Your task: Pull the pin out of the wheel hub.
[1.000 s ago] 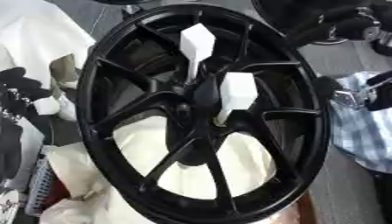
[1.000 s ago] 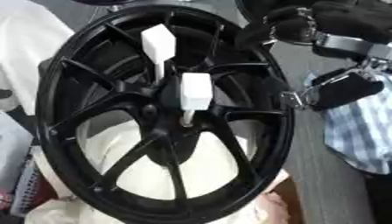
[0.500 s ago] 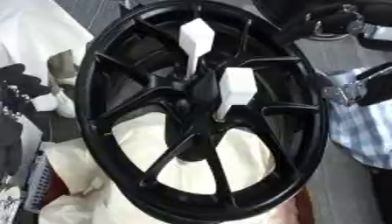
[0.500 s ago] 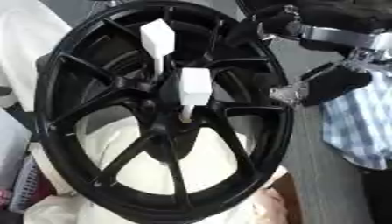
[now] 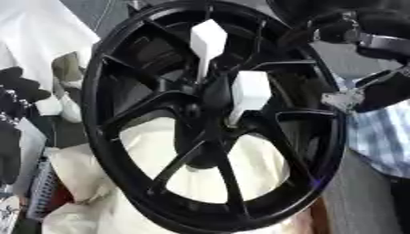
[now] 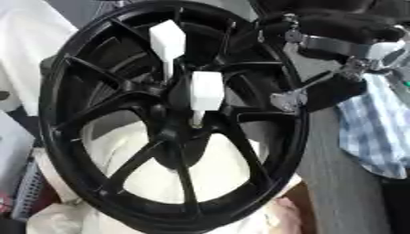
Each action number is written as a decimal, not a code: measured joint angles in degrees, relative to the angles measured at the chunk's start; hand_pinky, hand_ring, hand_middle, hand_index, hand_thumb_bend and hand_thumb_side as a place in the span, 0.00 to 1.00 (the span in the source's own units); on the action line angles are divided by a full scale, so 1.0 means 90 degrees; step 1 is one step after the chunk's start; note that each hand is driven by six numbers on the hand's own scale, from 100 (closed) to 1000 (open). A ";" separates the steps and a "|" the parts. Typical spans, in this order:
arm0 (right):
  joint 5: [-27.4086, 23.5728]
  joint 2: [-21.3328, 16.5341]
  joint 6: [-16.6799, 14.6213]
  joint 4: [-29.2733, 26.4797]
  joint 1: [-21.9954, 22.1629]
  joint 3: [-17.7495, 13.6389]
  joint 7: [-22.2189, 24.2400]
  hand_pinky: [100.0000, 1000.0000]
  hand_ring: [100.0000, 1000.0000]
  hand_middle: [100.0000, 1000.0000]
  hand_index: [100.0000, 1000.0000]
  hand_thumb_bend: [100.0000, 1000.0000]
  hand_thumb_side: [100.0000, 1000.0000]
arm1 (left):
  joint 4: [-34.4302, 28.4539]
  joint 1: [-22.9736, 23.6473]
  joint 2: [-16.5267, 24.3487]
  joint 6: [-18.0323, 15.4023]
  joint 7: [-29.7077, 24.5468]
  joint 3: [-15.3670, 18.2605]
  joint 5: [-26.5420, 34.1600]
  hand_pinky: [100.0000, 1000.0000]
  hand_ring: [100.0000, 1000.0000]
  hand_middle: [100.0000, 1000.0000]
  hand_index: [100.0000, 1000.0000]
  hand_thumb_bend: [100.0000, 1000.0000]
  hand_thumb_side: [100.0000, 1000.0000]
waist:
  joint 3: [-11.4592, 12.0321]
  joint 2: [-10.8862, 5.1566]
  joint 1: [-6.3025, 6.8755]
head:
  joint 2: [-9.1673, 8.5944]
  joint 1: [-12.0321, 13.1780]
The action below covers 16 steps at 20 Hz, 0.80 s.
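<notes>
Black wheel hub [image 6: 172, 119] stands tilted, presenting two white-headed pins [image 6: 207, 91] for extraction — right hand [image 6: 336, 50] beside its rim, finger state indiscernible, grasping neither pin.

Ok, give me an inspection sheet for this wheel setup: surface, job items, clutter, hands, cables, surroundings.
Surface: grey table at the right, mostly hidden.
Job's things: black wheel hub tilted on edge; two white pins, upper pin and lower pin, both seated near the centre.
Clutter: cream cloth behind the spokes; blue checked fabric at the right.
Hands: right hand by the hub's right rim, touching no pin; fingers unclear. Left hand: at the far left edge.
Cables: nothing seen.
Surroundings: white sheet at the upper left.
</notes>
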 measured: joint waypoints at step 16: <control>0.0234 0.0300 0.0654 0.0000 -0.0051 0.0152 0.0038 0.87 0.86 0.87 0.94 0.00 0.10 | 0.0000 0.0007 -0.0054 0.0064 0.0003 0.0000 -0.0056 0.70 0.55 0.53 0.73 0.00 0.66 | 0.0009 0.0020 -0.0044 | 0.0006 0.0124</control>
